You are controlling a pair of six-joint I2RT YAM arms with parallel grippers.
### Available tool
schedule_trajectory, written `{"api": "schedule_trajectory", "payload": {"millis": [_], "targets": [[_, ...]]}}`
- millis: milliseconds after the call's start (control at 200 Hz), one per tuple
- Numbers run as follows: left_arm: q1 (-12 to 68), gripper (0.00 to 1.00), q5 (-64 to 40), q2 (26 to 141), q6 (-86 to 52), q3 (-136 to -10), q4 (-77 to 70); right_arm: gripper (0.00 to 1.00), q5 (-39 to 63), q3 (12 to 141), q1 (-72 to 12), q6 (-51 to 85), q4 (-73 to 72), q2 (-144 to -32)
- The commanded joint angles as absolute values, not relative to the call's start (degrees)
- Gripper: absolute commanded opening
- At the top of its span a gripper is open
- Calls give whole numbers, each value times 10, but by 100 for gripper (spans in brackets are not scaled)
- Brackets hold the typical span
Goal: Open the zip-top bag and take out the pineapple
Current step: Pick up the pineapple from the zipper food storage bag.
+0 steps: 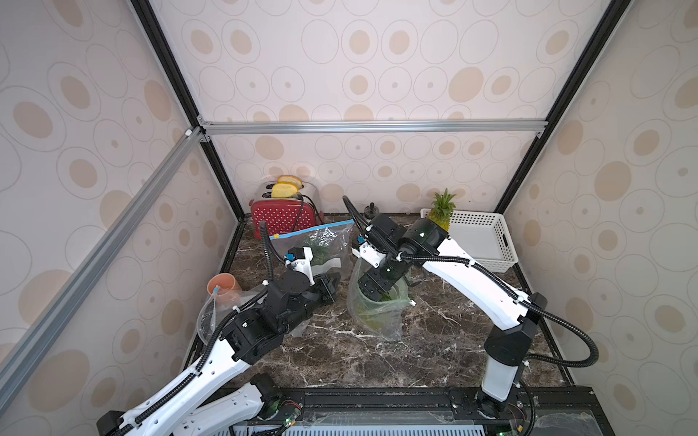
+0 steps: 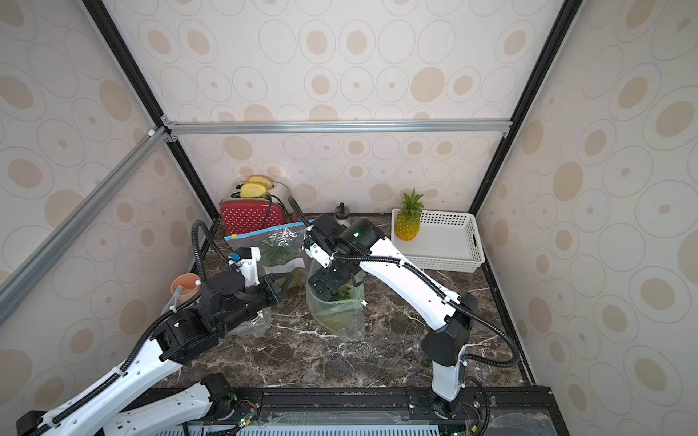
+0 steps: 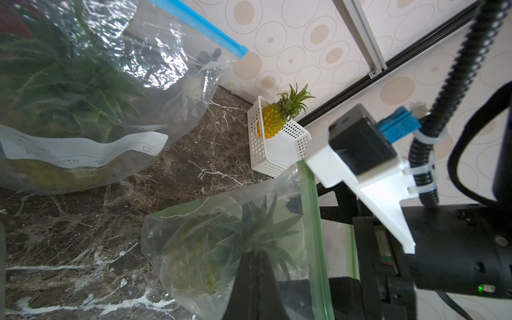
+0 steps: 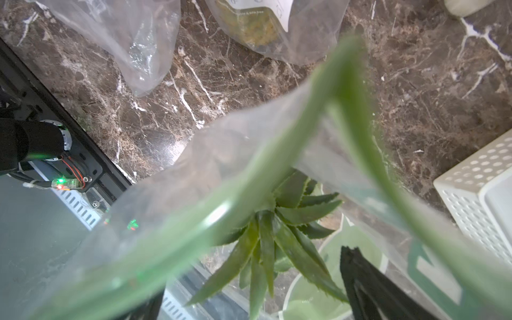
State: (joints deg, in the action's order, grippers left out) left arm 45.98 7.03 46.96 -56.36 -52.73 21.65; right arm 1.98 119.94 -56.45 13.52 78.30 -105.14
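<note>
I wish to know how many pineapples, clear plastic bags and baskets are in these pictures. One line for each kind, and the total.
Pineapples: 3, one bare, two bagged.
Clear plastic bags: 3, blue-zip, green-zip, one by the orange cup.
White basket: 1.
Total: 7.

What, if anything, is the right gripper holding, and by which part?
Nothing. The right gripper is open inside the bag, fingers either side of the pineapple leaves.

We see a robotics lab cell dressed as a kitchen: an aluminium-profile frame (image 1: 374, 126) carries panels of oval-patterned wallpaper (image 1: 377, 75), robot arms (image 1: 472, 279) stand on a black base rail (image 1: 377, 400), and a marble-look tabletop (image 1: 434, 339) bears a red dotted toaster (image 1: 281, 219) with toast slices (image 1: 283, 190) and a white perforated basket (image 1: 494, 265)
</note>
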Motion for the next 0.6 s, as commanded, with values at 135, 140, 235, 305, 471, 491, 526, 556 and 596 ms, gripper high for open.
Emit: {"api": "schedule_trajectory", "payload": {"millis": [135,140,235,305,471,491,526,556,596], "targets": [[462,0,83,452,-579,-509,207,100,32,1192,-566,149,797,-1058],[462,0,83,452,-579,-509,207,100,32,1192,-565,150,797,-1058],[462,0,87,444,-580,-505,211,100,18,1185,-566,153,797,-1068],[462,0,91,437,-580,-501,216,100,7,1175,-565,156,791,-1072],[462,0,98,423,-585,-490,219,100,11,1130,-561,161,760,-1075],[462,0,98,422,-586,-488,220,100,10,1124,-560,163,754,-1074],[462,0,100,420,-588,-487,220,100,11,1116,-558,164,745,-1073],[462,0,101,419,-588,-485,220,100,13,1109,-557,164,736,-1072],[462,0,101,418,-589,-485,220,100,17,1105,-555,165,729,-1071]]}}
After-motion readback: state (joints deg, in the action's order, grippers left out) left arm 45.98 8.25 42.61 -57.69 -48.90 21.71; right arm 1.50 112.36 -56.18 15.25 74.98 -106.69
